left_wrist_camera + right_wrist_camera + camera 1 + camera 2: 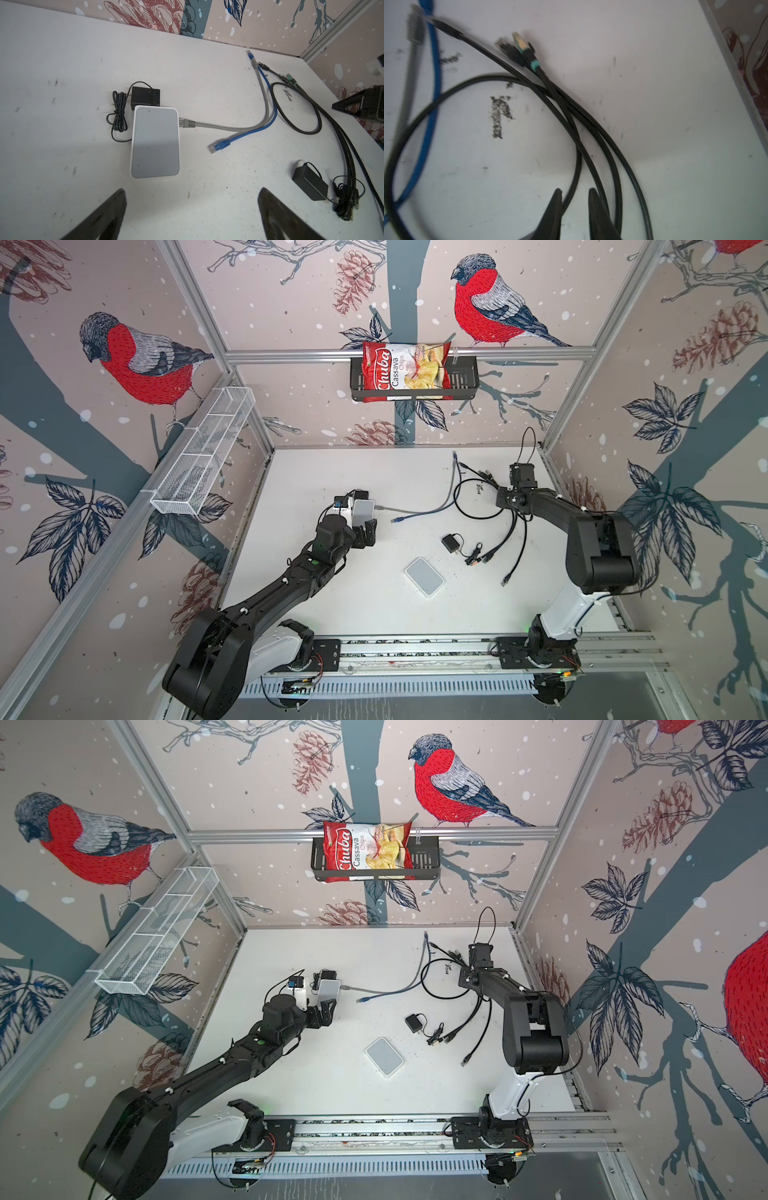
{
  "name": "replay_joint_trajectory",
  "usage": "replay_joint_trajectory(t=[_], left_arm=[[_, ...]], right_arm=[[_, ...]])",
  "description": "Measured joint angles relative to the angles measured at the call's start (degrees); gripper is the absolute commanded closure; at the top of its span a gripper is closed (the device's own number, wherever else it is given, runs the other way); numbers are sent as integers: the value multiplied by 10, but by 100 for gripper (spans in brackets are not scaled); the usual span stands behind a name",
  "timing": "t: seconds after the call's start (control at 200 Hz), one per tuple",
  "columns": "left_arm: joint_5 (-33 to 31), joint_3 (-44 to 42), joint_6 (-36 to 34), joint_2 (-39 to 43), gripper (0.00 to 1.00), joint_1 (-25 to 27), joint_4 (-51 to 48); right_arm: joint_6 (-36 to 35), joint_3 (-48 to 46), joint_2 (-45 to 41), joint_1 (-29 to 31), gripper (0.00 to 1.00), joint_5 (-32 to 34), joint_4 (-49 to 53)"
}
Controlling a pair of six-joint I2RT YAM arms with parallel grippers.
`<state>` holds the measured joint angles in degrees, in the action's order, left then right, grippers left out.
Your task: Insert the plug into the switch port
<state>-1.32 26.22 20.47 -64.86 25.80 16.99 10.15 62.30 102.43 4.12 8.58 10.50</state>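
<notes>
A white switch with a grey top [154,143] [363,512] lies on the table, and a grey cable's plug [188,123] sits in its side port. A loose blue plug [218,145] [395,521] lies just to its right. My left gripper [193,191] [365,531] hovers short of the switch, open and empty. My right gripper [575,189] [508,502] hangs over a bundle of black cables [571,116], its jaws a narrow gap apart. One black cable runs in beside a fingertip [558,193], with bare table showing in the gap. Black plugs [517,47] lie ahead.
A second switch [424,576] lies nearer the front. One black power adapter [450,542] rests mid-table and another [145,97] sits behind the first switch. Black cable ends [505,581] trail forward. A chips bag [405,366] fills a wall basket, and a wire shelf [203,452] hangs left.
</notes>
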Motion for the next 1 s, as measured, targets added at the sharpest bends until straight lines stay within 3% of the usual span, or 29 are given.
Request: replay_joint_trajectory(t=[0.8,1.001], left_arm=[[26,-2,1,-25,3,5,49],[26,3,-6,-26,3,9,49]], right_arm=[[2,-28,21,-28,78,24,-2],[0,-24,31,-31,96,15,-7]])
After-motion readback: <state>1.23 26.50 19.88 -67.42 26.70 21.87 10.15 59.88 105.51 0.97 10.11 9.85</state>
